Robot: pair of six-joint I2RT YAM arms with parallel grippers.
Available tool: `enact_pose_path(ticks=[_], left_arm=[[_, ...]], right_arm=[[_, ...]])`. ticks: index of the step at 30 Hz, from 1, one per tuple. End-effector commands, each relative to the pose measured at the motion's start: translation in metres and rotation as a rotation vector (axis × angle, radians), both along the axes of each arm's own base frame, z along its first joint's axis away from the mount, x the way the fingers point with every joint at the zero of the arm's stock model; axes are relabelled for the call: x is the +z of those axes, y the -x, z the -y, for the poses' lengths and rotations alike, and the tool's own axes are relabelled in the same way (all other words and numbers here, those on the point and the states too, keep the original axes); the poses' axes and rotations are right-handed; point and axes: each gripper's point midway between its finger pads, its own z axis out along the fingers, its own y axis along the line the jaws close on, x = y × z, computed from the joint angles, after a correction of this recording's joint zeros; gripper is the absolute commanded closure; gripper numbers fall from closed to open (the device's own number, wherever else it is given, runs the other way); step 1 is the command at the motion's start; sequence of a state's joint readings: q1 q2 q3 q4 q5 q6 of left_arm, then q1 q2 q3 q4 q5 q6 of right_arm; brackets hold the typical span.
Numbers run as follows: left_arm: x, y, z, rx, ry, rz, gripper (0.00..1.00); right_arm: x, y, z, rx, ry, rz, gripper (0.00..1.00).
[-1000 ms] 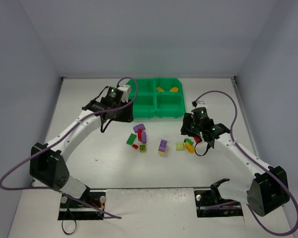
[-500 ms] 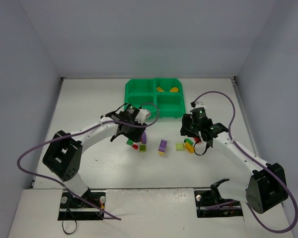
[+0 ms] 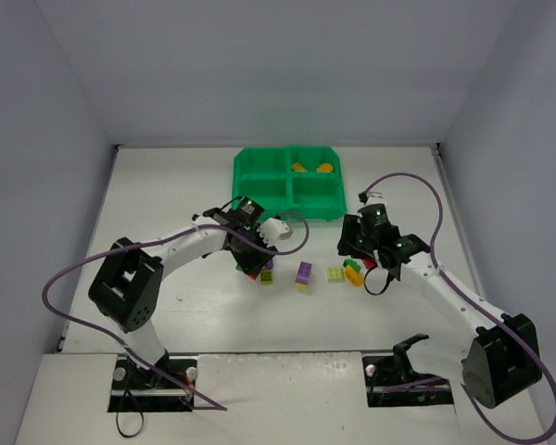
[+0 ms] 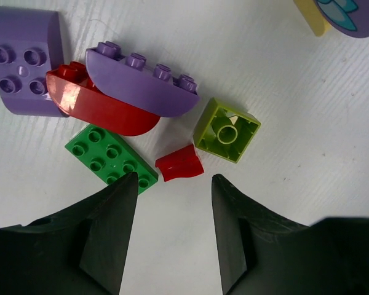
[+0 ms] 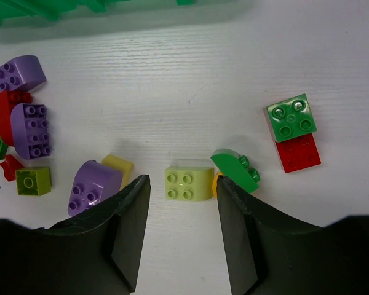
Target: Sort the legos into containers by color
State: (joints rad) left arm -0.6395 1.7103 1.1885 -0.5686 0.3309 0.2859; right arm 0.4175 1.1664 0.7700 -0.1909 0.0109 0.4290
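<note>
left claw (image 4: 173, 184) hangs over the table (image 4: 307, 203), jaws spread, pinching nothing; a red chip (image 4: 179, 166) lies on the table just past the gap. beside the chip sit a green plate (image 4: 111, 158) and an upturned lime cube (image 4: 227, 129), and behind them a purple arch (image 4: 141, 83) rests against a red arch (image 4: 101, 107). right claw (image 5: 183, 184) is spread too and holds nothing, with a lime brick (image 5: 188, 183) on the table in line with its gap and a green wedge (image 5: 237, 169) just beside that brick. the loose legos (image 3: 304, 272) lie in front of the tray (image 3: 242, 176), apart from it; two yellow pieces (image 3: 312, 168) sit in its far right bin.
</note>
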Motion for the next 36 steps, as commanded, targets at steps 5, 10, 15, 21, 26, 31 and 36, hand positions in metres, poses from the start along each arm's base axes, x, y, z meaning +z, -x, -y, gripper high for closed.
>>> enact_pose_path(ticks=[5,10,15,21,26,31,36], left_arm=[[0.001,0.002,0.010,-0.131,0.034,0.007,0.54],[-0.012,0.007,0.011,-0.155,-0.001,-0.018,0.54],[-0.023,0.005,0.011,-0.147,-0.028,-0.029,0.54],[-0.032,0.005,0.014,-0.137,-0.056,-0.036,0.55],[-0.040,0.026,0.011,-0.105,-0.074,-0.104,0.70],[-0.038,0.040,0.007,-0.072,-0.059,-0.112,0.83],[-0.015,0.034,0.008,-0.021,-0.014,-0.045,0.93]], right_arm=[[0.011,-0.007,0.000,-0.015,-0.026,0.045,0.56],[0.012,-0.008,0.000,-0.011,-0.022,0.047,0.56],[0.010,-0.006,0.000,-0.009,-0.020,0.043,0.56],[0.009,-0.006,0.001,-0.011,-0.016,0.043,0.56],[0.009,-0.005,0.001,-0.012,-0.017,0.043,0.56],[0.008,-0.006,0.002,-0.014,-0.013,0.039,0.56],[0.007,-0.008,0.000,-0.012,-0.016,0.040,0.56]])
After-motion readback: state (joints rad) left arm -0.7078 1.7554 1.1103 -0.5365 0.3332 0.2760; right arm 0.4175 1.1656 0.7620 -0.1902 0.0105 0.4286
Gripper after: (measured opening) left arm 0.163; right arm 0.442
